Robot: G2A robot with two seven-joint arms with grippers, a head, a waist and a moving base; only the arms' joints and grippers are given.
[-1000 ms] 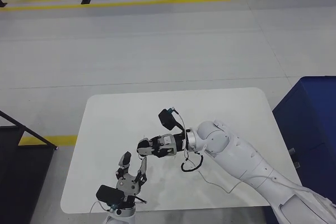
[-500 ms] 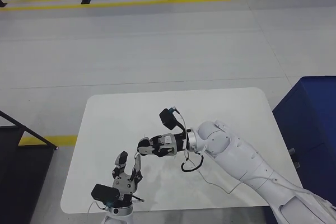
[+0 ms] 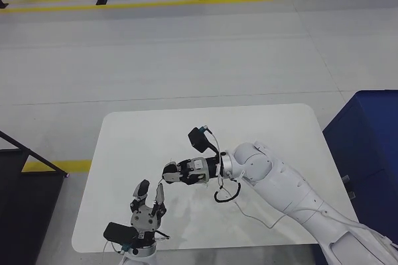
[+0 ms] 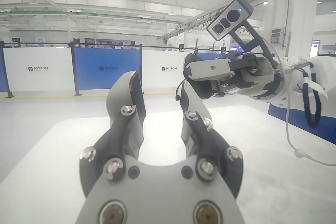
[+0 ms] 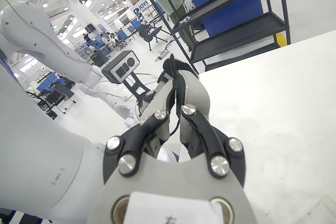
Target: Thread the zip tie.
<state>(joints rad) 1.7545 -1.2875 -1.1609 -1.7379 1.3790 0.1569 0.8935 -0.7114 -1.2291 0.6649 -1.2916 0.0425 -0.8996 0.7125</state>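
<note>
White table below zip tie

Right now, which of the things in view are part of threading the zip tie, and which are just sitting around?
Part of the job:
zip tie, pinched in the right end effector
left end effector, open, close by over the white table

Just around:
blue cabinet beside the table
black shelf rack on the floor off the table

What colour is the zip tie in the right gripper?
Black: the zip tie shows best in the right wrist view, pinched in the right gripper.
</note>
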